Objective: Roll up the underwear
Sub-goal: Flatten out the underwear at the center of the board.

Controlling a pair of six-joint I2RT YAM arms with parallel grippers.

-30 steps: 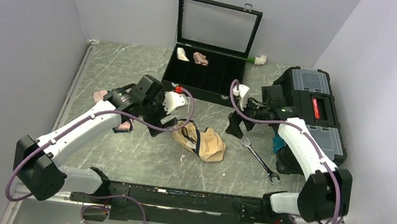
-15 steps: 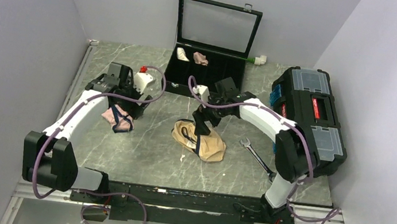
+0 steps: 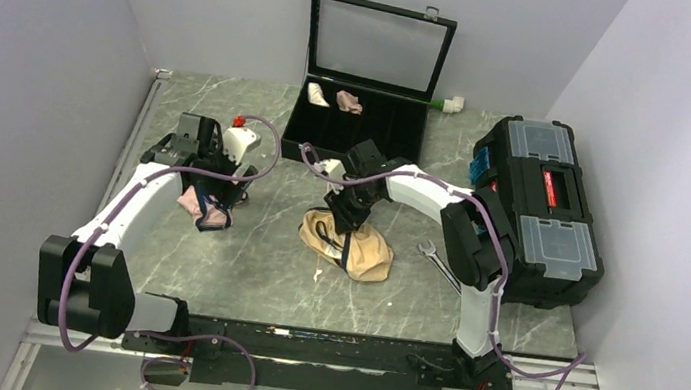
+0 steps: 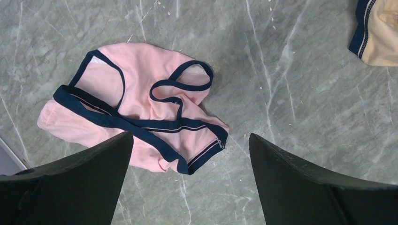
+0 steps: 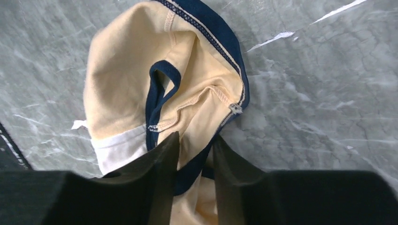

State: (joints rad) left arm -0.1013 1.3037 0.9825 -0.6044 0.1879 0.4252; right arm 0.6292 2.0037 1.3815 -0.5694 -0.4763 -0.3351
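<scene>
Tan-beige fabric, navy trim: in the top view the underwear lies crumpled mid-frame on the grey bench, not rolled yet. Right claw is down on its upper-left end. Left claw hangs left of centre over the pink underwear, well apart from the job.

Left wrist: left claw is wide, nothing between the fingers. The pink underwear is spread below it. One corner of the underwear shows in the upper right of frame.

Right wrist: right claw is narrow, fingers pinching a fold of the underwear at the navy edge, lower centre of frame. The rest of the garment fans toward the upper left, lying on the bench.

My read: the step is the first grab of an edge, roll not begun. Next move needs a firm pinch, then turning that edge over the body of the fabric. The loose leg loop could snag or unfold. Left claw probably ought to come across and pin the far end.
</scene>
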